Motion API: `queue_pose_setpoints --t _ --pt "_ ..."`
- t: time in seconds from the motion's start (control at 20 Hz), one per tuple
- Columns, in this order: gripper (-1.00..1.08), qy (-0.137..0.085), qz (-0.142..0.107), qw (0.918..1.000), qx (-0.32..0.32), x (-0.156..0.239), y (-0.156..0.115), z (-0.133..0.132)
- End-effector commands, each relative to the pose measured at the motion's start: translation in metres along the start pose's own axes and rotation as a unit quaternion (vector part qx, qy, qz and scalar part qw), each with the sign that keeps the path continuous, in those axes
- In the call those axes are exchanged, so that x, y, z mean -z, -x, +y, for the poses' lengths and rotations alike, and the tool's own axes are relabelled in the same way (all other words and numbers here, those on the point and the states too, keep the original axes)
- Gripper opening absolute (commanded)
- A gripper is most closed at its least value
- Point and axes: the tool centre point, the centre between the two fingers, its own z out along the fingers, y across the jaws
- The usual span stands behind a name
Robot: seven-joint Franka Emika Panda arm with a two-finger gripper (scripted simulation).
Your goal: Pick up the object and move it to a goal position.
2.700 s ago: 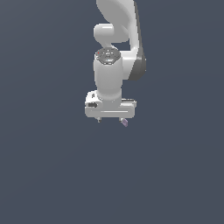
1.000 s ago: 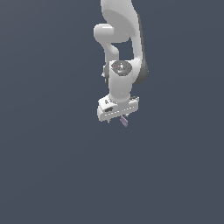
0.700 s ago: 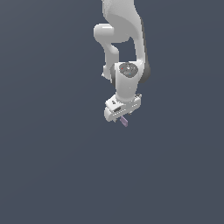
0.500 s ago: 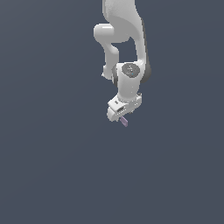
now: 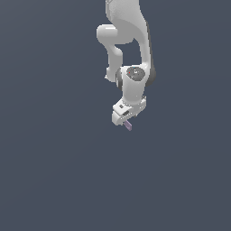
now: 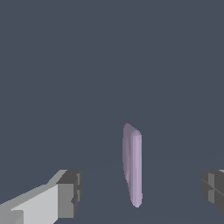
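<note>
Misalignment is the likely trouble: the hand (image 6: 138,192) stands wide, its fingers (image 6: 65,194) clear of the lilac object (image 6: 132,164) between them. Closing off-centre could knock the slim bar aside, not clamp it.

The arm (image 5: 128,31) is reaching down from 12 o'clock in the exterior view, bending at a joint and ending in a wrist (image 5: 134,81) that is tilting toward 7 o'clock. The hand (image 5: 126,121) is pointing downward below it. In the wrist view its fingers (image 6: 65,194) are standing wide apart, with a clear gap between the dark pads.
</note>
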Motion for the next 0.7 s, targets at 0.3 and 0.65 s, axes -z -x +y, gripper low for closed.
queue_pose_setpoints --t 0.3,0.65 --pt "1.00 0.000 0.000 1.0000 0.002 -0.036 0.001 -0.001" --pt "-1.00 0.000 0.000 1.0000 0.003 -0.046 0.001 -0.001"
